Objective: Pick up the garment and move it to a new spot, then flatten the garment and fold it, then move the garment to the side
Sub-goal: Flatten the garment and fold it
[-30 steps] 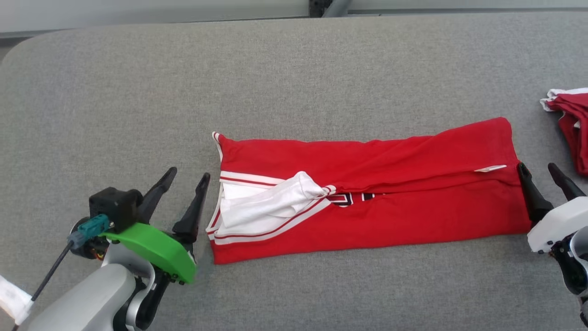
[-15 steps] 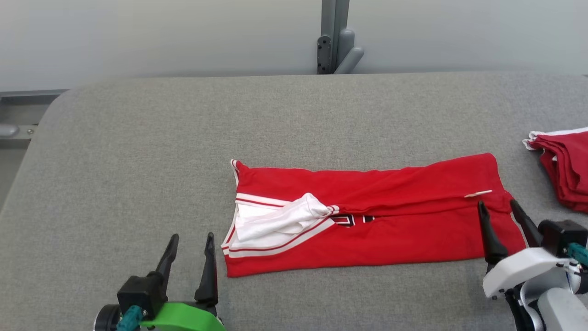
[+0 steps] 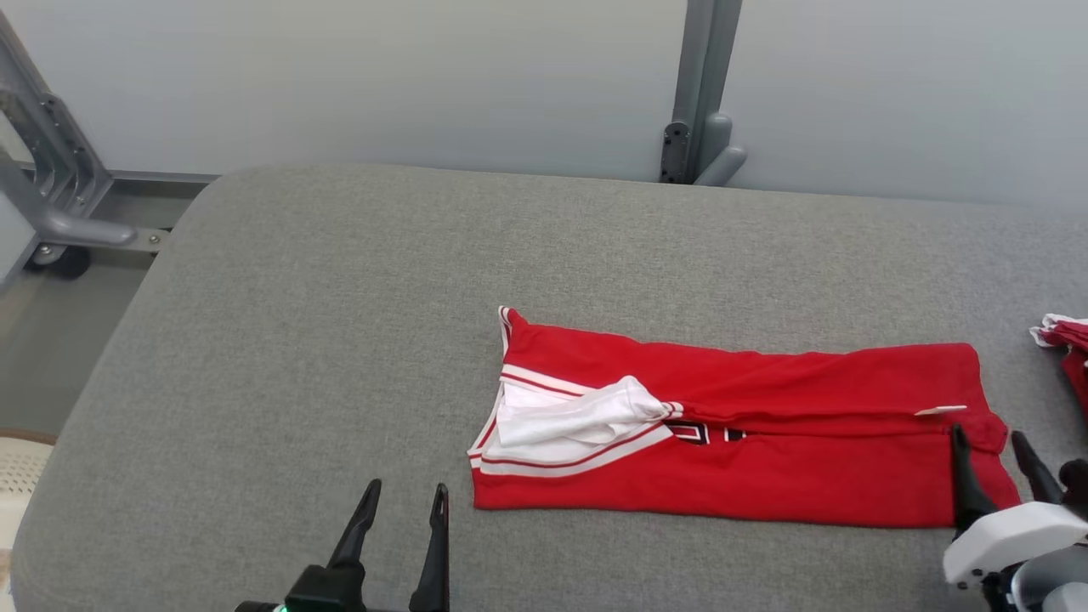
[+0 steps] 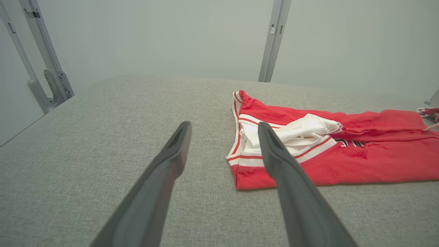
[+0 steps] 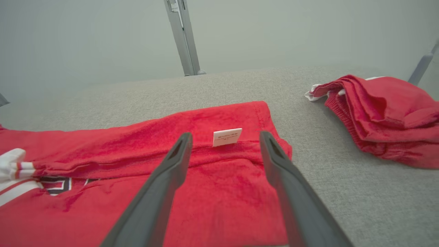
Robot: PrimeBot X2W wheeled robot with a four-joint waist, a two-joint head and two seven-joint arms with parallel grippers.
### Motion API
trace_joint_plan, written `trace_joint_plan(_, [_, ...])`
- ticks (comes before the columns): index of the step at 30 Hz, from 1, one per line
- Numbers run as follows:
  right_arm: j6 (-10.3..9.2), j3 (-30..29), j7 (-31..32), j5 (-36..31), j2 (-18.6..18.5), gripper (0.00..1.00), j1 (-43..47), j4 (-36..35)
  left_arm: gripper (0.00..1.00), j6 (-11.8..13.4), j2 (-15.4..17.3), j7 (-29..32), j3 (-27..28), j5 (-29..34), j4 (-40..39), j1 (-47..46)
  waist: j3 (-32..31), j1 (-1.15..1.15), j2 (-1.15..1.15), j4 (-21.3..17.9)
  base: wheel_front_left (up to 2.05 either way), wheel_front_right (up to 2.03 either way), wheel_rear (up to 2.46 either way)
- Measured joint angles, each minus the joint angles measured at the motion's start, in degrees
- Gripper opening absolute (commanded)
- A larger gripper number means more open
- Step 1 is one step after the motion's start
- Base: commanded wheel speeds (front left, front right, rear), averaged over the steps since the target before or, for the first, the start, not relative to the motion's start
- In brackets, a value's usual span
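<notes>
A red garment (image 3: 765,433) with white, red-striped trim lies folded into a long strip across the grey padded table (image 3: 340,323); it also appears in the left wrist view (image 4: 343,157) and the right wrist view (image 5: 154,171). A small white label (image 5: 227,137) sticks up near its right end. My left gripper (image 3: 406,503) stands open, empty, just off the strip's near left corner. Open and empty too, my right gripper (image 3: 988,444) hovers over the garment's near right end.
A second pile of red cloth (image 5: 380,113) with white trim lies at the table's right edge (image 3: 1067,340). Beyond the table stand a grey post (image 3: 701,93) and a metal frame (image 3: 51,187) at the left. Floor lies past the left edge.
The head camera has tilted up and turned, so the wall and post came into sight. Both grippers drew back toward the near edge, the right one ending over the garment's right end.
</notes>
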Motion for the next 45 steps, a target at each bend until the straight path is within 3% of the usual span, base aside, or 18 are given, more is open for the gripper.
trace_joint_plan(4, [0.0, -4.8, 0.0, 2.1, -0.8, 1.0, -4.5, 8.5, 1.0, -2.0, -1.1, 0.0, -0.1, 2.3, 0.8, 0.1, 0.3, 0.0, 0.0, 1.3, 0.0, 0.0, 0.0])
trace_joint_plan(14, [-0.01, -7.7, 5.1, 2.1, -5.0, 1.0, -14.0, 24.6, 1.0, -5.4, -2.9, 0.0, 0.7, 4.4, 2.0, -0.3, 3.3, 0.0, 0.0, 2.3, 0.0, 0.0, 0.0])
trace_joint_plan(26, [0.03, -5.4, 10.0, 0.5, -3.5, 0.99, -21.9, 35.1, 1.0, -7.6, -4.2, 0.0, 2.3, 6.4, 2.8, -3.4, 6.6, 0.0, 0.0, 1.3, 0.0, 0.0, 0.0])
trace_joint_plan(27, [0.03, -5.1, 10.3, 0.5, -3.4, 0.53, -22.3, 35.5, 1.0, -7.7, -4.3, 0.0, 2.5, 6.4, 2.8, -3.5, 6.7, 0.0, 0.0, 1.1, 0.0, 0.0, 0.0])
trace_joint_plan(28, [0.02, -4.7, 10.4, 0.6, -3.3, 0.53, -22.7, 35.6, 1.0, -7.7, -4.4, 0.0, 2.7, 6.4, 2.8, -3.7, 6.8, 0.0, 0.0, 1.0, 0.0, 0.0, 0.0])
trace_joint_plan(29, [0.02, -4.2, 10.4, 0.7, -3.3, 0.0, -22.8, 35.6, 1.0, -7.8, -4.4, 0.0, 2.8, 6.4, 2.8, -3.7, 6.8, 0.0, 0.0, 0.9, 0.0, 0.0, 0.0])
trace_joint_plan(36, [0.11, -1.2, 9.3, 2.9, -3.4, 0.0, -23.2, 34.7, 1.0, -8.1, -4.9, 0.0, 3.3, 6.9, 2.8, -3.9, 6.9, 0.0, 0.0, 0.2, 0.0, 0.0, 0.0])
trace_joint_plan(45, [0.05, 1.1, 10.1, 7.3, -8.9, 0.0, -23.2, 30.9, 1.0, -8.3, -5.0, 0.0, 4.4, 7.5, 2.9, -3.9, 6.3, 0.0, 0.0, -1.2, 0.0, 0.0, 0.0])
